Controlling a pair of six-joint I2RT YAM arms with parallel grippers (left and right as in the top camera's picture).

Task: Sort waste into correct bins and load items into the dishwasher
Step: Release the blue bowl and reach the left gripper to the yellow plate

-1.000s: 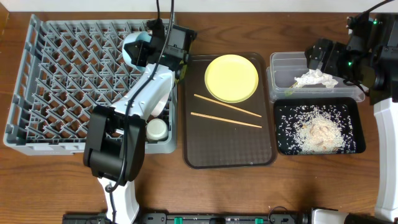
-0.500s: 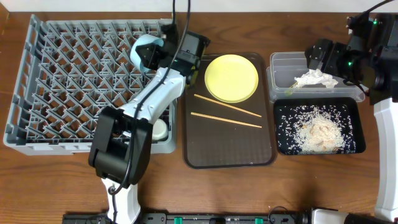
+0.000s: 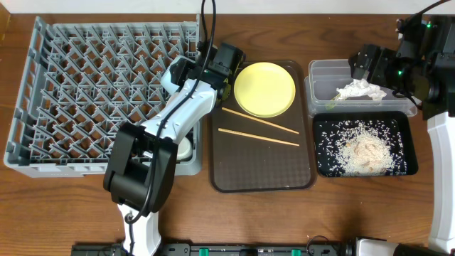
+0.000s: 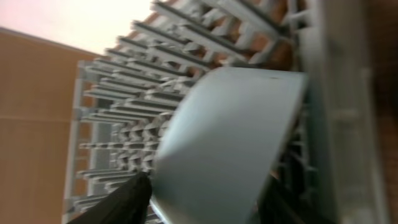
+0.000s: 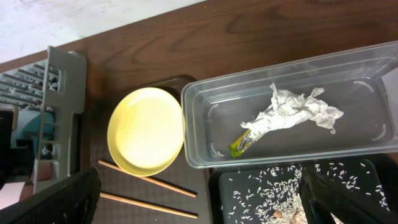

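Left fingers (image 4: 127,200) opening around light blue bowl (image 4: 227,143), tilting at dish rack (image 3: 92,92) right wall. Releasing early risking bowl tipping outward onto brown tray (image 3: 263,171). Right fingers (image 5: 56,199) spread empty, hovering above clear tub (image 5: 286,130).

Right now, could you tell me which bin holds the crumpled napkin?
The clear plastic tub, with the napkin and green wrapper; the black tray holds rice scraps.

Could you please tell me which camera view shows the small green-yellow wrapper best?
Right wrist: the small green-yellow wrapper lies plainly inside the clear plastic tub. Overhead gives only a speck; left wrist shows none.
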